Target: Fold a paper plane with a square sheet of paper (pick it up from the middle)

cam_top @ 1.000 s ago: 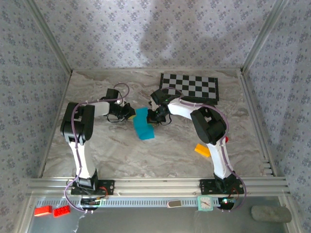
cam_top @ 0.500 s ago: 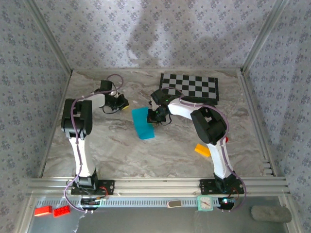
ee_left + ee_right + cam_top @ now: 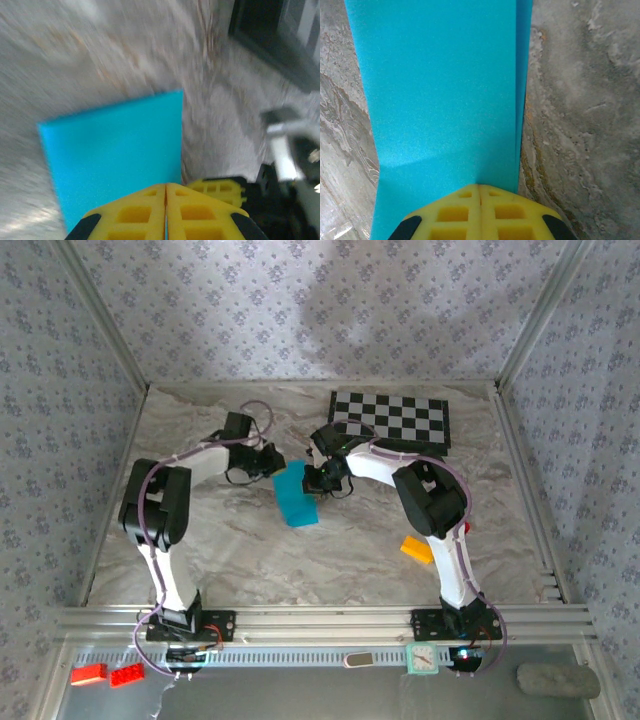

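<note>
L pincer, upper centre-left of the top view: pressed together, nothing visibly between the tips, sitting right at the paper's upper-left edge. Its wrist view is blurred, so I can't tell whether it touches the paper.

The paper, bright blue and folded to a narrow strip, lies on the desk mid-frame, slanting down to the right, between the two pincers.

R pincer, just right of the strip's top end: also pressed together, w/ its tip over the paper's edge in its wrist view. Can't tell if a layer is nipped.

Chessboard upper right, orange block lower right, both apart from the paper.

Risks, as I judge them:
- Both tips crowd the same end, so they could knock each other.
- A shut tip pushing sideways may slide or crumple the thin strip instead of creasing it, esp. if R isn't pinning it.
- A skewed crease here would make later folds lopsided.
</note>
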Controlling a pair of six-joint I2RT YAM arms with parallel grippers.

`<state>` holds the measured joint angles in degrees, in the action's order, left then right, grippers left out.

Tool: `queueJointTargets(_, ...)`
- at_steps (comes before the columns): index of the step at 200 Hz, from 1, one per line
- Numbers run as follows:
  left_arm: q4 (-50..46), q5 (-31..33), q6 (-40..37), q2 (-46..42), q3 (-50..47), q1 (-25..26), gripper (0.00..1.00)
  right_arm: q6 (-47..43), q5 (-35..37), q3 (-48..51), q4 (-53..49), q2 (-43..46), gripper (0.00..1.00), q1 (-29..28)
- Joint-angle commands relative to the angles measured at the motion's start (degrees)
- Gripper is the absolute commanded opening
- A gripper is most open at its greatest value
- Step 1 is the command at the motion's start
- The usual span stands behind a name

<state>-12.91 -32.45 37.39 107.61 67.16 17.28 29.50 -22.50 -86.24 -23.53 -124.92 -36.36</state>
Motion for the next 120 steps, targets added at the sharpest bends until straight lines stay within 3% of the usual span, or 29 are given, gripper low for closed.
queueJointTargets(1, 0.3, -1.7, 2.7, 1.1, -1.9, 1.7, 0.09, -0.8, 14.6, 6.3, -12.9, -8.7, 0.04, 2.0)
queueJointTargets(60, 3.6, -0.8, 3.5, 6.2, -1.3, 0.5, 0.09, -0.8, 14.5, 7.0, -12.8, -8.8, 0.04, 2.2)
queueJointTargets(120, 12.9, -0.6, 5.8, 7.4, -5.7, -3.2, 0.09, -0.5, 14.7, 7.7, -12.4, -8.9, 0.04, 2.5)
